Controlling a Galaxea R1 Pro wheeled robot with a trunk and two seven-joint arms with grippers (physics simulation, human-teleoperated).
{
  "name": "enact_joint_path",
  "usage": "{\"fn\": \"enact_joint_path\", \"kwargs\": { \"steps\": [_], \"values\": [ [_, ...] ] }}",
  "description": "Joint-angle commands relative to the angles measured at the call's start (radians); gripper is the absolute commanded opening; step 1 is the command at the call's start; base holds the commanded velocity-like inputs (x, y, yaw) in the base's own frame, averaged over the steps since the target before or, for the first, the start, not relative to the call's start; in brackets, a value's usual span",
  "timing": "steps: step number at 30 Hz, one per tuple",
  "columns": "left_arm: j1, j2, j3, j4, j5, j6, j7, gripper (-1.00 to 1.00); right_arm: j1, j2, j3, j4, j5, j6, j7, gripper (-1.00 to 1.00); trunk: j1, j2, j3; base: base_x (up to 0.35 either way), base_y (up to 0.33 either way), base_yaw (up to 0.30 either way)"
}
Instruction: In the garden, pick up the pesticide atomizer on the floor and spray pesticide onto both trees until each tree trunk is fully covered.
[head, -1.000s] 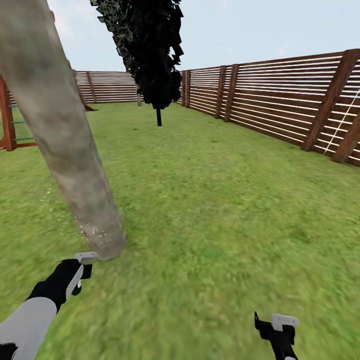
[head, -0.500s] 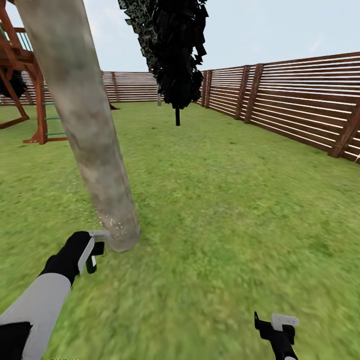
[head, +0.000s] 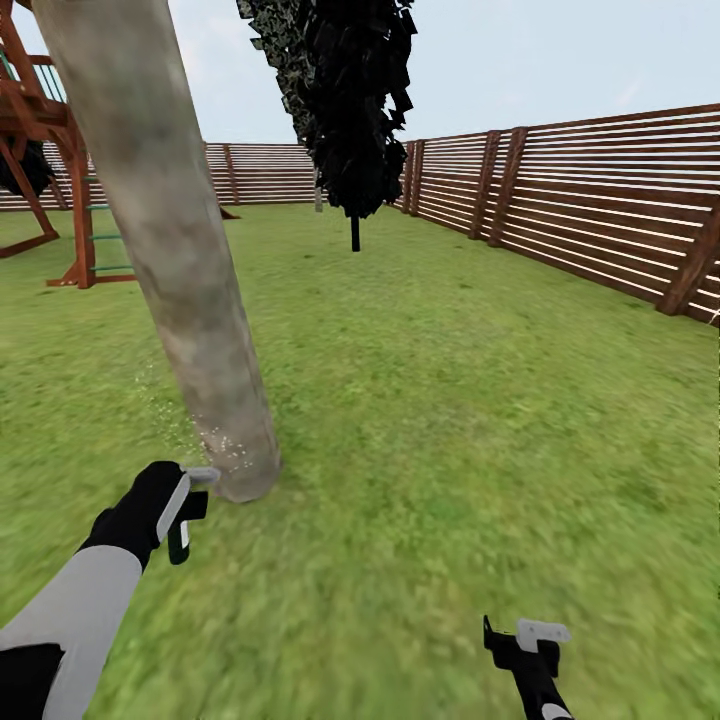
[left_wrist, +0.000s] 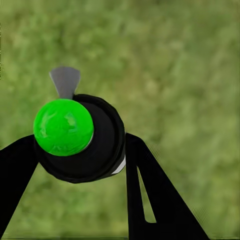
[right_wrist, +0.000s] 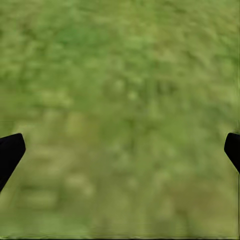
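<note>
The left gripper (head: 190, 505) is clamping the pesticide atomizer (left_wrist: 80, 137) and spraying low on the tree trunk (head: 180, 270), where white pesticide (head: 225, 445) specks are clinging near the base (1 of 2 trees). Next, I judge, the spray needs sweeping up the trunk. The right gripper (head: 525, 640) is hanging wide open, sitting lower and further left than 0.5 s ago.

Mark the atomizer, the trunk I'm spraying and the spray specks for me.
pesticide atomizer (left_wrist: 65, 127), left wrist view, green cap.
tree trunk (head: 170, 240), head view, mid column.
pesticide (head: 222, 445), head view, white specks near trunk base.
</note>
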Motion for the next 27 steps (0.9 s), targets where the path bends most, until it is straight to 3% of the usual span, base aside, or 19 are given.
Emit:
{"fn": "enact_joint_path", "kwargs": {
  "steps": [1,10,15,20,27],
  "values": [
    [0.0,0.0,0.001,-0.004,0.003,0.005,0.004,-1.0,0.0,0.0,0.008,0.001,-0.01,-0.003,-0.001,1.0,-0.001,0.0,-0.001,-0.282,0.0,0.0],
    [-0.016,-0.005,0.009,-0.012,0.013,0.004,0.003,-1.0,0.0,-0.003,0.01,0.001,-0.008,-0.003,-0.002,1.0,-0.001,0.0,-0.001,-0.054,0.0,0.189],
    [-0.098,-0.015,0.009,-0.058,0.02,0.016,0.001,-1.0,0.0,-0.003,0.011,0.001,-0.008,-0.003,-0.002,1.0,-0.001,0.0,-0.001,0.0,0.0,0.273],
    [-0.094,-0.015,0.006,-0.115,0.016,0.047,0.001,-1.0,0.0,-0.003,0.01,0.001,-0.008,-0.003,-0.002,1.0,-0.001,0.0,-0.001,0.053,-0.078,0.058],
    [-0.092,-0.016,0.006,-0.119,0.014,0.047,0.002,-1.0,0.0,-0.003,0.011,0.001,-0.008,-0.003,-0.002,1.0,-0.001,0.0,-0.001,0.153,-0.237,0.001]
  ]
}}
